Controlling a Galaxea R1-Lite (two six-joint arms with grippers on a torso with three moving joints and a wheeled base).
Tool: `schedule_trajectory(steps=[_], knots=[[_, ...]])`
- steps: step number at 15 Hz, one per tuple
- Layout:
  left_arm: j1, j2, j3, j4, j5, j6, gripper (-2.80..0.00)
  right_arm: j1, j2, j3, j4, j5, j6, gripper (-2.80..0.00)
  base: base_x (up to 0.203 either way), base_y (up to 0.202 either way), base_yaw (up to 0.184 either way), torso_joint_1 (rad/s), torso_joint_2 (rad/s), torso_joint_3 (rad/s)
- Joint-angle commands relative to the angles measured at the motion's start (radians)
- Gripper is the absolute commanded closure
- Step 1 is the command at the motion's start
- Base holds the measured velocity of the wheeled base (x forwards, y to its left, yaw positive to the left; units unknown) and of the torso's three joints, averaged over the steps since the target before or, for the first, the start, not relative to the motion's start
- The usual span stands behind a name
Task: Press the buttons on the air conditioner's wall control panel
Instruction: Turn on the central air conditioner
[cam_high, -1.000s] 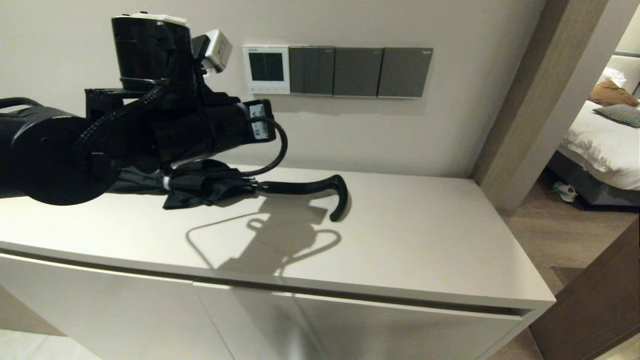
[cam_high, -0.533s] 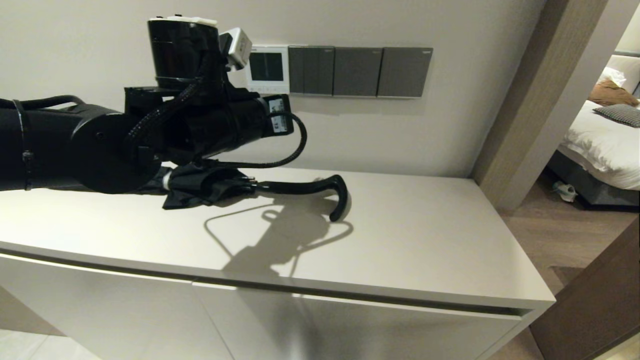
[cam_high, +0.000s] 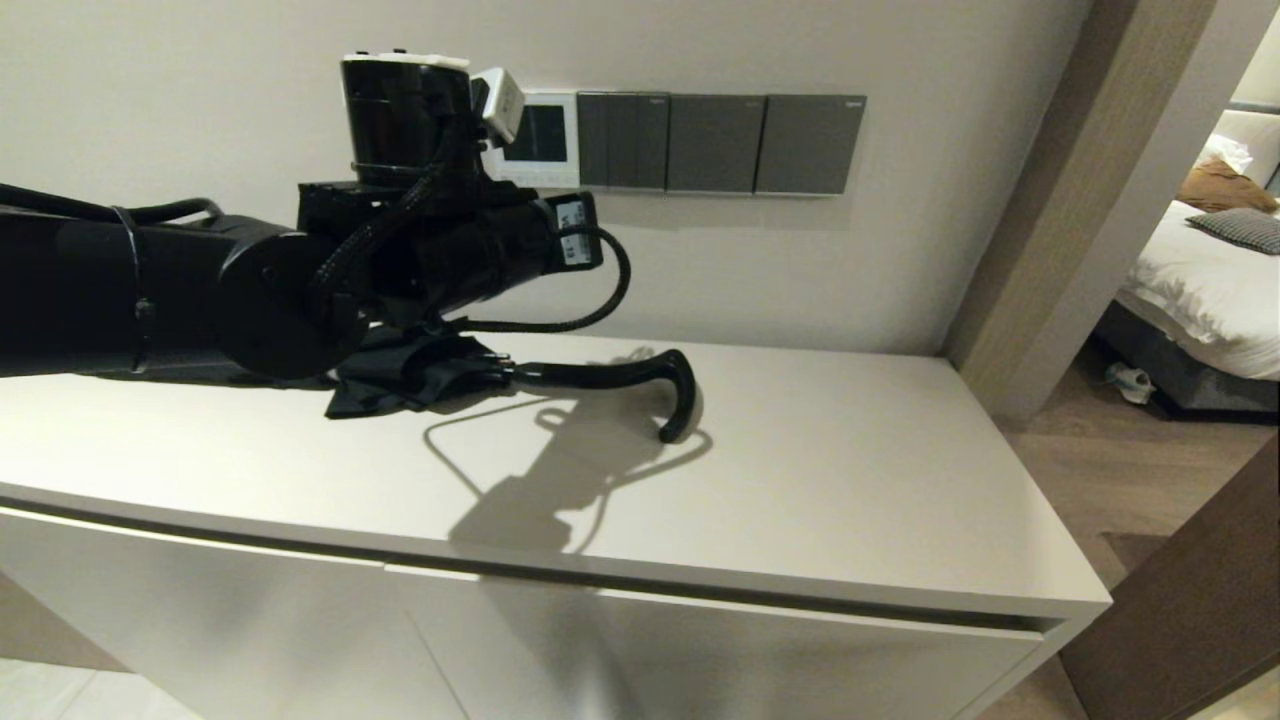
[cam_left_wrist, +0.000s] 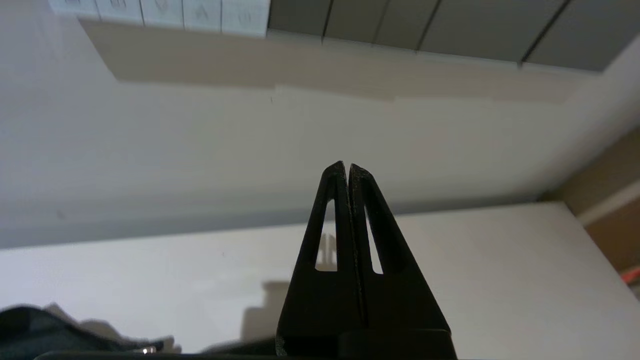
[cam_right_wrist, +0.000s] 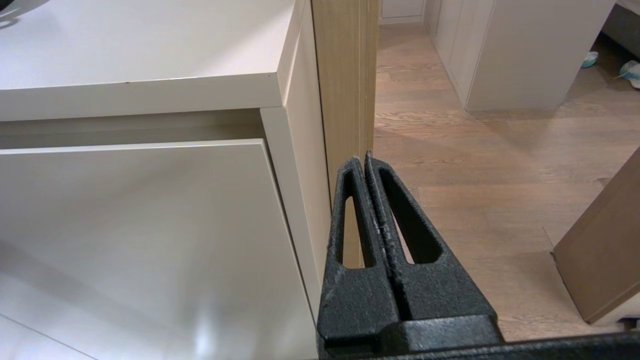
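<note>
left gripper (cam_left_wrist: 346, 167): fingers pressed together, empty, off the wall | buttons (cam_left_wrist: 160, 11) on control panel (cam_high: 540, 138): above gripper tip, apart | right gripper (cam_right_wrist: 364, 161): closed, empty, parked beside cabinet.

Control panel (cam_high: 545, 135): left edge hidden behind the left arm's wrist.
Buttons (cam_left_wrist: 160, 11): cut off by the frame edge — symbols unreadable.
</note>
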Motion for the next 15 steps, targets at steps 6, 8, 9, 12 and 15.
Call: schedule_trajectory(steps=[6,8,9,12,15], knots=[[0.008,0.12,-0.134,-0.004,0.031,0.0,0.0,-0.001,0.002,0.003,0.0,0.0,-0.001,0.0,0.0,0.0,0.0,0.0,0.0,0.0],[0.017,0.127,-0.141,-0.002,0.032,0.001,0.0,0.0,0.002,0.003,0.0,0.0,-0.001,0.0,0.0,0.0,0.0,0.0,0.0,0.0],[0.025,0.132,-0.152,-0.002,0.032,0.001,0.0,0.0,0.002,0.003,0.0,0.0,-0.001,0.0,0.0,0.0,0.0,0.0,0.0,0.0],[0.046,0.138,-0.164,-0.002,0.031,0.003,0.0,0.0,0.002,0.003,0.0,0.0,-0.001,0.0,0.0,0.0,0.0,0.0,0.0,0.0],[0.062,0.147,-0.178,-0.002,0.031,0.003,0.0,0.0,0.002,0.003,0.0,0.0,-0.001,0.0,0.0,0.0,0.0,0.0,0.0,0.0]])
